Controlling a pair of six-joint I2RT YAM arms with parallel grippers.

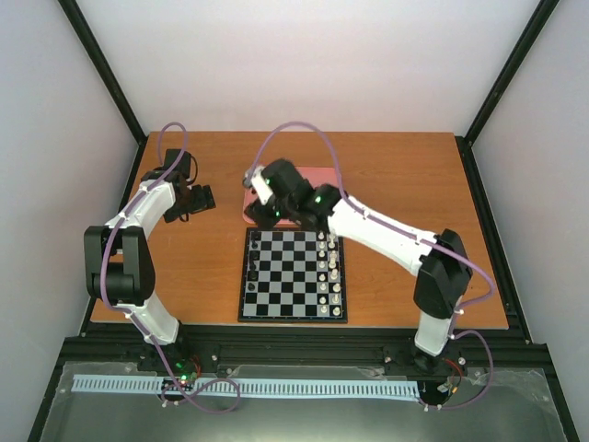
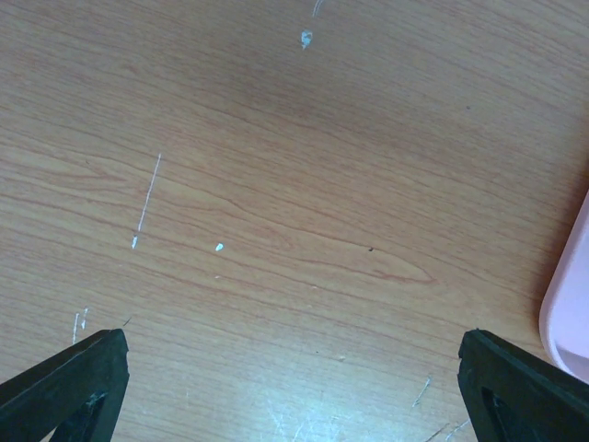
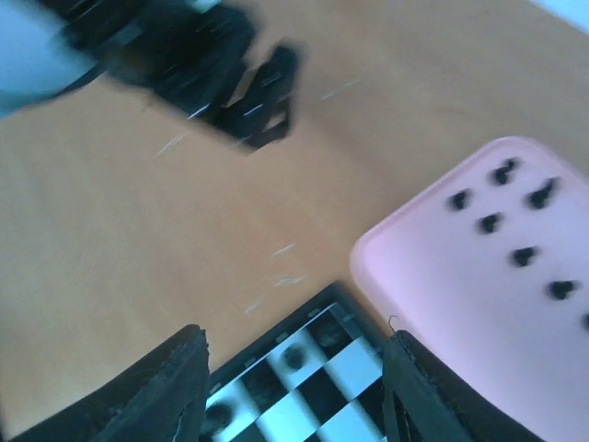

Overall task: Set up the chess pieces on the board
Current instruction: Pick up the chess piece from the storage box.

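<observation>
The board (image 1: 293,276) lies at the table's front centre, with a few black chess pieces (image 1: 253,250) along its left edge. In the right wrist view its corner (image 3: 317,308) shows, with two black chess pieces (image 3: 294,357) on squares there. Several more black pieces (image 3: 490,222) lie on the pink tray (image 3: 460,304). My right gripper (image 3: 294,387) hovers open over that board corner with nothing between its fingers. My left gripper (image 2: 293,350) is wide open over bare wood, left of the tray and holding nothing.
White pieces (image 1: 331,272) fill the board's two right columns. The pink tray (image 1: 248,210) sits just behind the board, mostly under the right arm; its edge (image 2: 571,304) shows in the left wrist view. The left gripper (image 1: 198,201) hangs to the tray's left.
</observation>
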